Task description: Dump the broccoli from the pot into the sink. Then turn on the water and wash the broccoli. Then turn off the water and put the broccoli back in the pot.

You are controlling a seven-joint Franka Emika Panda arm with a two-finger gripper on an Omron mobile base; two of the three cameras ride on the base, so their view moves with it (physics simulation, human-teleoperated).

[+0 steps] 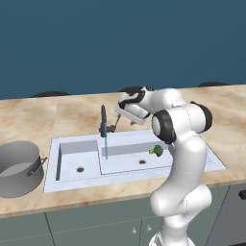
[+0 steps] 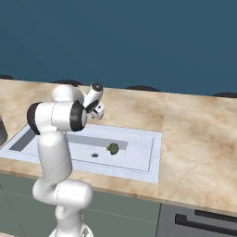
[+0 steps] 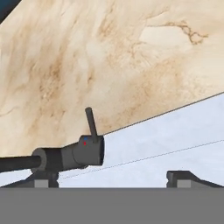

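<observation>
So the broccoli [image 1: 156, 151] already lies in the wide basin of the sink [image 1: 72, 142], water runs from the tap [image 1: 103, 122], your gripper [image 3: 112, 180] is spread wide by its handle, and you must shut it off, then refill the pot [image 1: 19, 168]

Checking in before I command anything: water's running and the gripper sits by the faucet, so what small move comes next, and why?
Probably hold briefly, then close on the faucet lever to shut off the stream. The broccoli lies in the wide basin of the sink, beside the stream, and the open gripper is just to the right of the lever.
</observation>
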